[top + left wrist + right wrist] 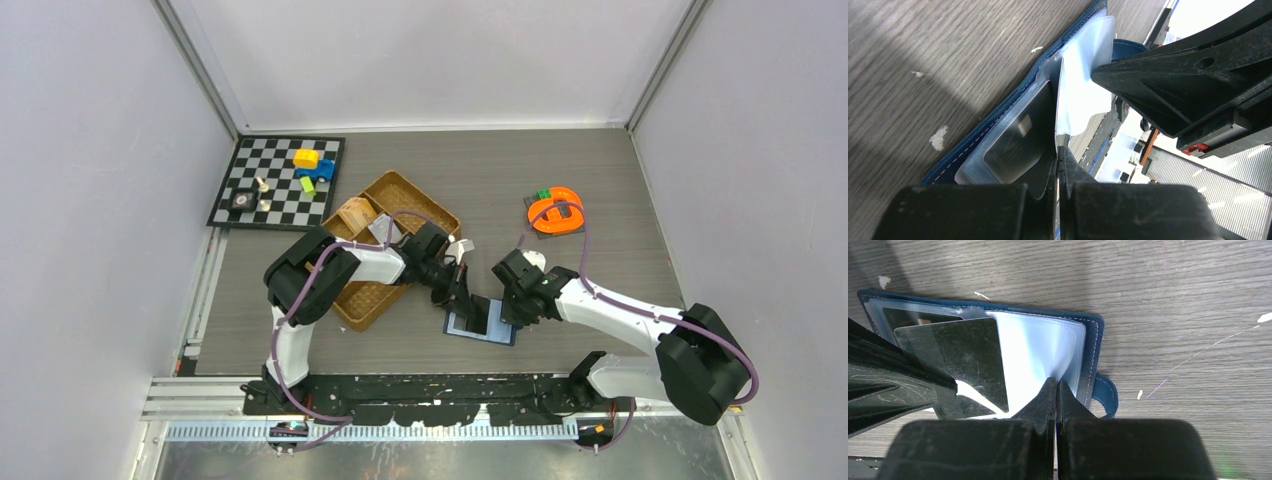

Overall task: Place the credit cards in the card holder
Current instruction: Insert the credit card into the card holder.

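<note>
While the left jaws are clamped on a dark credit card [958,357] held over the open card holder [1093,335] on the counter [1173,300], the empty clear sleeve [1038,350] lies just beyond it, where the right jaws, pressed together, meet the sleeve's edge.

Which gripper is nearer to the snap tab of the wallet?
Right. The right gripper pinches a clear sleeve just beside the tab. The left gripper holds a card over the opposite side of the wallet.
</note>
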`<state>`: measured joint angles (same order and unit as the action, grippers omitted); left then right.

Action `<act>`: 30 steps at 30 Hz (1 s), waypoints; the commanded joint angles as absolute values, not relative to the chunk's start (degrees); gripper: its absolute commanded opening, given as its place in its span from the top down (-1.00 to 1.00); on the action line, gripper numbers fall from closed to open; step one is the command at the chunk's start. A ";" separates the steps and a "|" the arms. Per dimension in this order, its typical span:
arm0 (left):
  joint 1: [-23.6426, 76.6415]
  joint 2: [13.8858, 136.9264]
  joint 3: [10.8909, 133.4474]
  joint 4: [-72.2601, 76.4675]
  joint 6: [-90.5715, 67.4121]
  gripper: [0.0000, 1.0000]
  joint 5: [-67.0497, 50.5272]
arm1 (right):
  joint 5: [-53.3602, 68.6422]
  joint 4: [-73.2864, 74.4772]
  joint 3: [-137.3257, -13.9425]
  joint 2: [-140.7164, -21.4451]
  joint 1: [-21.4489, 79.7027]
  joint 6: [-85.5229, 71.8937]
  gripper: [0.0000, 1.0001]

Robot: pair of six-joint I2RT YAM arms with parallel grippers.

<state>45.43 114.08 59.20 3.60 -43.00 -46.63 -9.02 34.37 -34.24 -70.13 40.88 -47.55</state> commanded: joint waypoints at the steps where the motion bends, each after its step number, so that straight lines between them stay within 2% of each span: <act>1: 45.95 115.81 57.90 1.34 -42.87 1.00 -46.85 | -11.04 34.37 -35.68 -69.98 41.03 -47.75 0.99; 19: 47.55 117.25 57.58 4.74 -46.50 1.00 -46.10 | -10.56 33.49 -35.16 -69.48 41.02 -48.18 0.99; 26: 47.55 117.17 55.44 11.86 -51.49 1.00 -44.68 | -10.72 33.44 -34.98 -69.14 41.04 -48.37 0.99; 30: 47.53 116.58 56.89 8.35 -48.85 1.00 -43.57 | -10.81 33.75 -34.90 -68.83 41.04 -48.39 0.99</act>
<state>47.27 115.61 57.06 11.07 -49.01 -47.66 -9.17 34.35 -34.24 -70.11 40.88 -47.64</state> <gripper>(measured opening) 0.010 0.019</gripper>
